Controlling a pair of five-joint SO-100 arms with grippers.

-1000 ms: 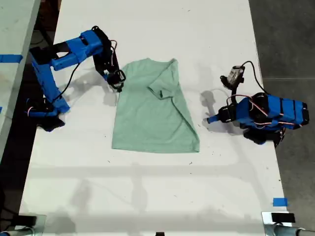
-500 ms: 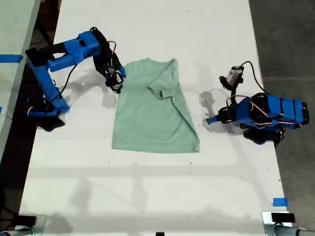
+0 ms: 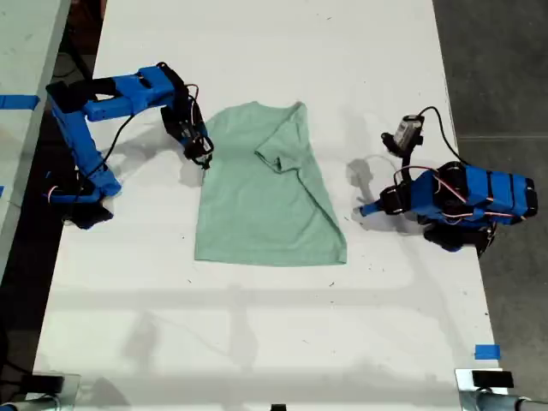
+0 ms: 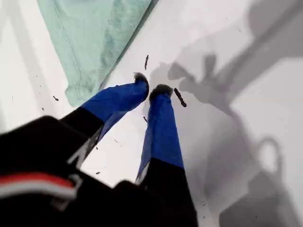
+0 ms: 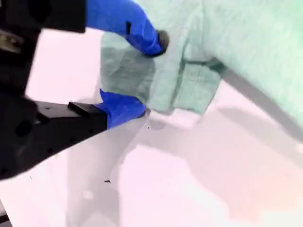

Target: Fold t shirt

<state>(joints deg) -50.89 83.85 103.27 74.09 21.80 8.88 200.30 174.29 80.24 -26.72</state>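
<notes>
Working on a t shirt [image 3: 265, 197], spread flat mid-tabletop [image 3: 257, 342], collar toward twelve o'clock in the exterior view and hem toward six. Already folded in along the three o'clock side, with that sleeve turned over onto the chest; nine o'clock side not yet folded.

Holding my second claw [image 3: 204, 154] at the nine o'clock sleeve, jaws apart and astride the cloth edge: in the second wrist view [image 5: 150, 76], one fingertip [image 5: 161, 41] over the fabric, the other [image 5: 138, 111] down at the bare surface just beside the sleeve's edge. Nothing clamped yet.

Resting my first claw [image 3: 364, 209] near the three o'clock edge but apart from it, tips [image 4: 151, 89] drawn almost together on nothing, low over the tabletop.

Likely about to pinch the sleeve and carry it toward three o'clock. Risks, as judged from here:
- Closing with the lower fingertip beside the cloth instead of under it: probably grabs only a thin bite, or none, and slips free partway over.
- Pulling sideways before lifting: could drag the whole garment, since nothing pins the far side, and undo the fold already made.
- Gripping only at the sleeve: may leave the lower body edge behind and give a crooked, bunched fold.
- Pressing too low: might scrape the surface and push the fabric into wrinkles.
</notes>
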